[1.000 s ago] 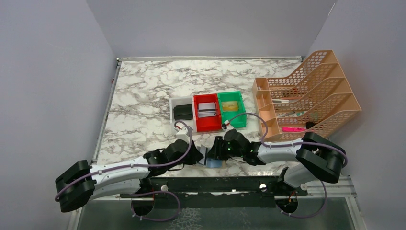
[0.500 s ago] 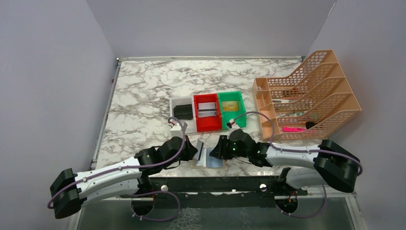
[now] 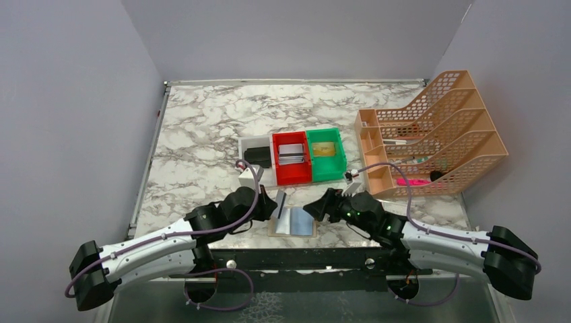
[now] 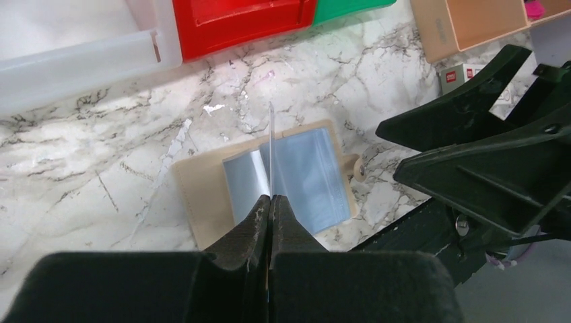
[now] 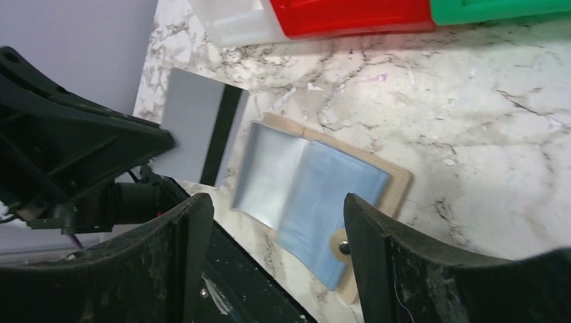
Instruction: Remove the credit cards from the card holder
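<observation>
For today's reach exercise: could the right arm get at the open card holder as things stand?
Probably yes: the right gripper hovers open beside the card holder, and the left gripper holds its credit card clear.

In the left wrist view you see the credit card (image 4: 271, 145) edge-on only, so its faces are hidden, and its near end disappears between the closed fingers of the left gripper (image 4: 270, 202). In the right wrist view, part of the card sits behind that gripper and no print is legible. Whether the sleeves of the card holder (image 5: 400, 185) contain more cards cannot be determined.
</observation>
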{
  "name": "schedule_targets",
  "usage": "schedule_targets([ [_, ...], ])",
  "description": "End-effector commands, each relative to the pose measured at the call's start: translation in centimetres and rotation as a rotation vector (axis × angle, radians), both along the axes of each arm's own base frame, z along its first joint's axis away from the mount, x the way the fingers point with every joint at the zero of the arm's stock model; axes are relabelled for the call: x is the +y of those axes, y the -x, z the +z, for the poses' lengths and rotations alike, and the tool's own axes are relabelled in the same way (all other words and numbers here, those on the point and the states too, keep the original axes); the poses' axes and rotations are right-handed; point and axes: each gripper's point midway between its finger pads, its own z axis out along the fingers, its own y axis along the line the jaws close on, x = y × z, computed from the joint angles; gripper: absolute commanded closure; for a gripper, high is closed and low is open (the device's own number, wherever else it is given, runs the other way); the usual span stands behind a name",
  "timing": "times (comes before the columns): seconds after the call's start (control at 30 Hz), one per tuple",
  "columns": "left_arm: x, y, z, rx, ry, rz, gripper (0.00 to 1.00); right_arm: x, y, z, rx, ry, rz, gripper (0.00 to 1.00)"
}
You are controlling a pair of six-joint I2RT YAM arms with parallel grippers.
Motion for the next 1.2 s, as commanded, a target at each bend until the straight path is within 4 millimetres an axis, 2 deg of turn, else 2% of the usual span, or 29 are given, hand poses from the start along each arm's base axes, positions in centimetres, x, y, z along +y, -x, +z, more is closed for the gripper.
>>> schedule_targets([
  [0.0, -1.5, -0.8, 2.7, -0.054, 0.057, -0.086, 1.00, -1.0, -0.9, 0.4, -0.068, -0.033, -0.061, 0.24],
  [0.2, -1.3, -2.4, 4.0, -0.001, 0.248, -0.153, 1.00, -0.8, 0.0, -0.9, -0.027, 0.039, -0.009, 0.24],
  [0.3, -0.9, -2.7, 4.2, 0.031, 0.344, -0.176, 1.00, 0.0, 0.3, -0.7, -0.029, 0.019, 0.051, 0.24],
  [0.47, -1.5, -1.3, 4.8, 0.077, 0.505, -0.247, 1.00, 1.2, 0.2, 0.9, -0.011, -0.128, 0.193, 0.24],
  [0.57, -1.5, -0.9, 4.7, 0.092, 0.534, -0.246, 1.00, 2.5, 0.9, 2.7, -0.029, -0.221, 0.293, 0.24],
  [0.73, -1.4, -0.5, 4.7, 0.099, 0.575, -0.240, 1.00, 4.0, 1.0, 4.2, -0.020, -0.317, 0.348, 0.24],
  [0.87, -1.4, -0.4, 5.0, 0.094, 0.592, -0.243, 1.00, 5.0, 0.8, 4.9, -0.007, -0.359, 0.370, 0.27],
  [1.0, -1.4, -0.4, 5.1, 0.091, 0.600, -0.241, 1.00, 6.0, 0.9, 5.8, -0.014, -0.409, 0.419, 0.35],
  [1.17, -1.4, -0.4, 5.1, 0.092, 0.610, -0.238, 1.00, 6.4, 0.8, 5.8, -0.017, -0.445, 0.433, 0.48],
])
